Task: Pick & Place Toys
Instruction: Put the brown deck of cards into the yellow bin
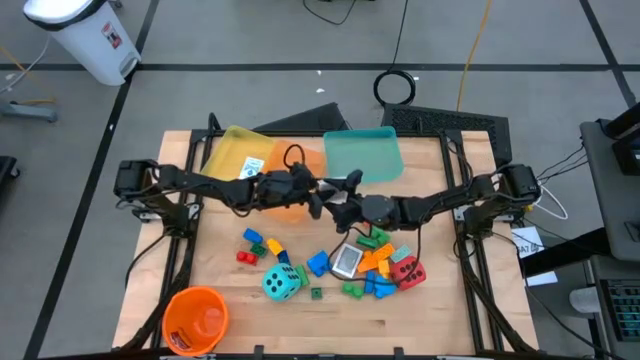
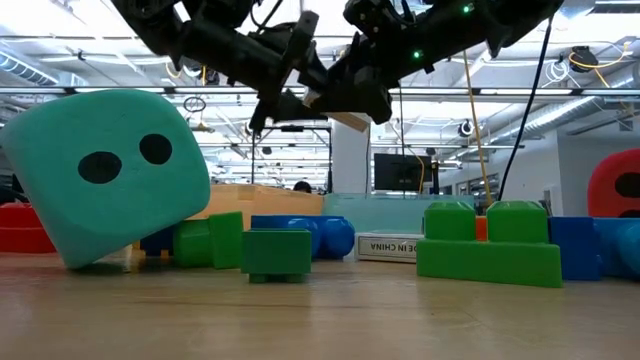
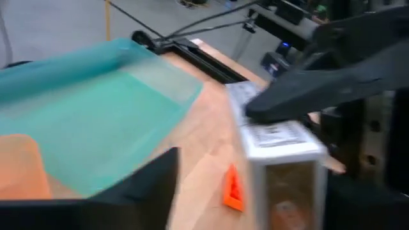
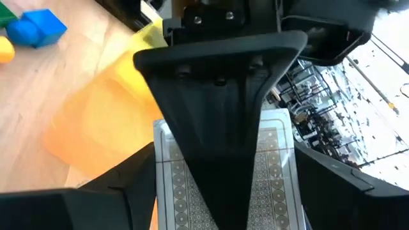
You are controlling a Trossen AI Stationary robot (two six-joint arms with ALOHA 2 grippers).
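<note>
- The two grippers meet above the bench (image 1: 250,320), passing a small box.
- Right gripper (image 1: 335,208) pinches the box; left gripper (image 1: 312,190) too, I think.
- Next: one lets go.

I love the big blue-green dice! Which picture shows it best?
The low view: the cyan dice sits close up on the left, with two dots showing. The high view shows it whole but small, from above. Neither wrist view shows it.
</note>
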